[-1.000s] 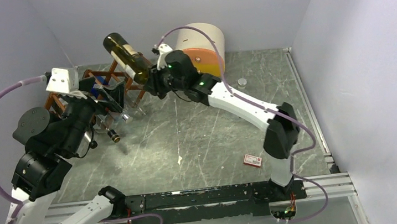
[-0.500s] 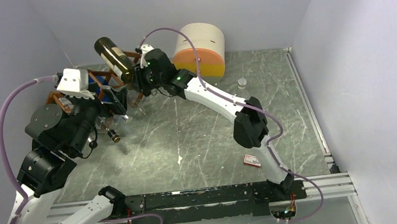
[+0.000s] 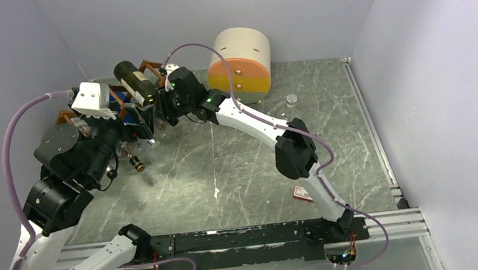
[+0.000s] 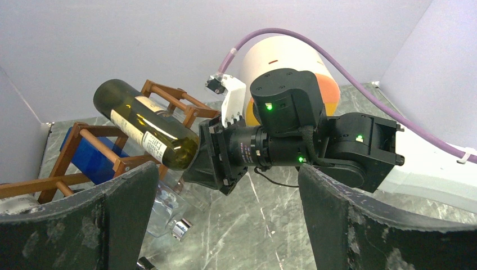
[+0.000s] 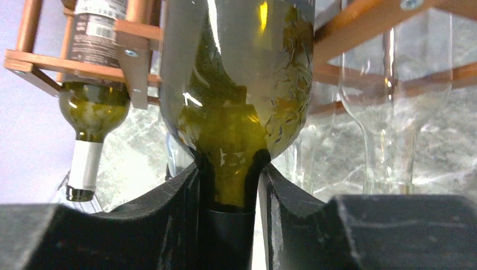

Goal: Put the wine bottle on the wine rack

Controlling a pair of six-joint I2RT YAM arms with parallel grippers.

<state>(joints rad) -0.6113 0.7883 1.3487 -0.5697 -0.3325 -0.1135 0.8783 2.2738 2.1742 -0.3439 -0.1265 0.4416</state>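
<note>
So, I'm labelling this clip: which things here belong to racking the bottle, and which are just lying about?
Job in hand:
wine bottle
rack
right jaws, shut on the wine bottle's neck

Lying about:
round cabinet
red card
white cap
green bottle already in the rack
clear bottles
left jaws, open, holding nothing

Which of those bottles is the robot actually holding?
The dark green wine bottle with its neck pinched in the right tool; no tool grips the others.
</note>
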